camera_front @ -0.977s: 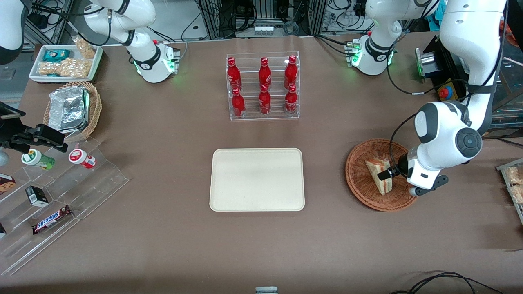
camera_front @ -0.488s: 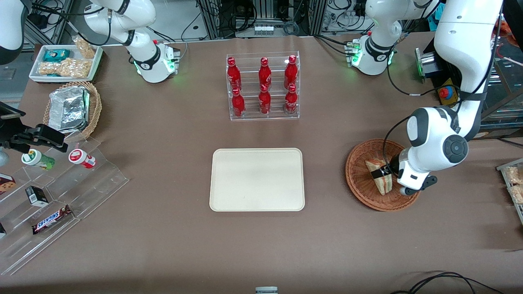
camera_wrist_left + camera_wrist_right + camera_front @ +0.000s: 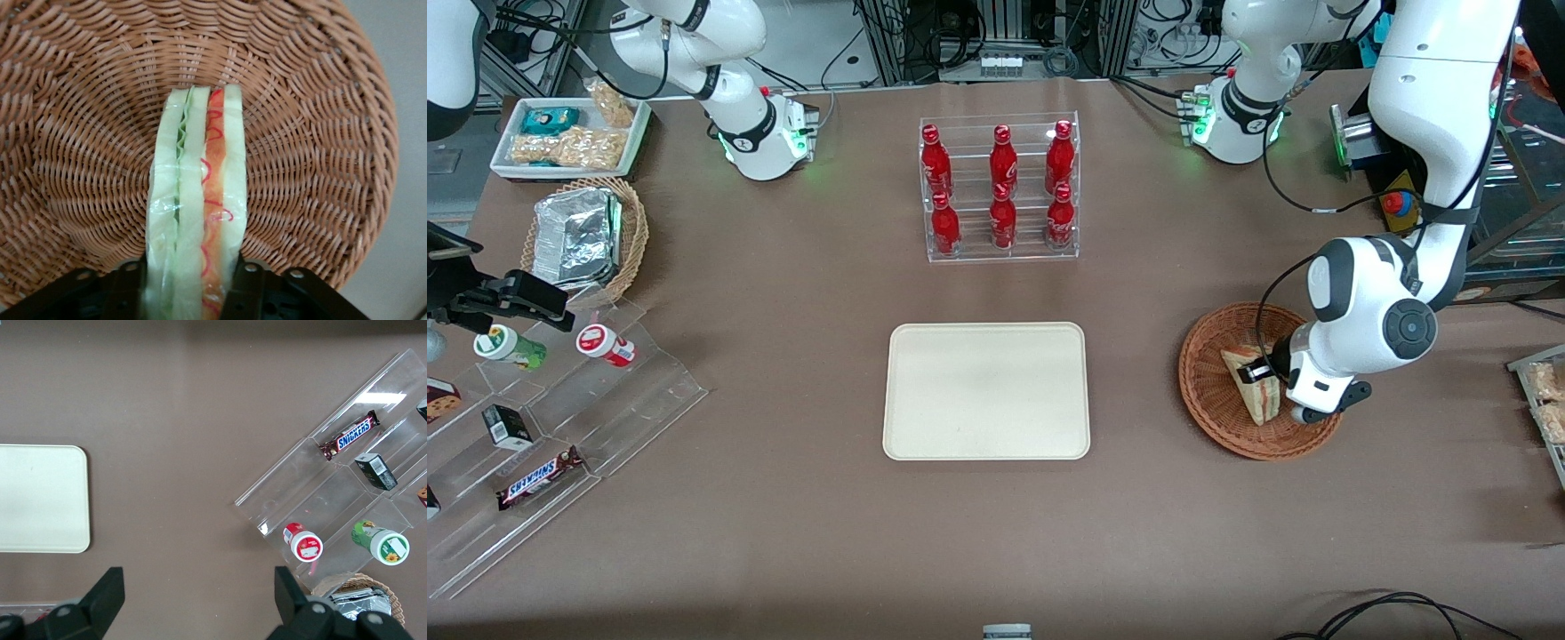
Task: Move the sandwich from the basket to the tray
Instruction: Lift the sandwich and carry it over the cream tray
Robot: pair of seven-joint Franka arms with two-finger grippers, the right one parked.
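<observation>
The sandwich (image 3: 1256,400) (image 3: 197,200), a pale wedge with green and red-orange layers, stands on edge in the round reddish-brown wicker basket (image 3: 1209,391) (image 3: 80,133). My left gripper (image 3: 1258,373) (image 3: 193,293) is down in the basket, shut on the sandwich. One black finger presses each bread face, and the fingertips (image 3: 248,287) sit flush against the wrap. The sandwich still rests on the basket floor. The cream rectangular tray (image 3: 987,391) (image 3: 40,500) lies flat mid-table with nothing on it, a fair way from the basket toward the parked arm's end.
A clear rack of red bottles (image 3: 1000,191) stands farther from the front camera than the tray. At the parked arm's end are clear stepped shelves with snacks (image 3: 560,418), a tan basket with a foil packet (image 3: 583,236) and a white snack tray (image 3: 569,135).
The left arm shifted toward the sandwich and its gripper slid over the wedge, ending with the fingers on both faces. The sandwich stays in the basket.
</observation>
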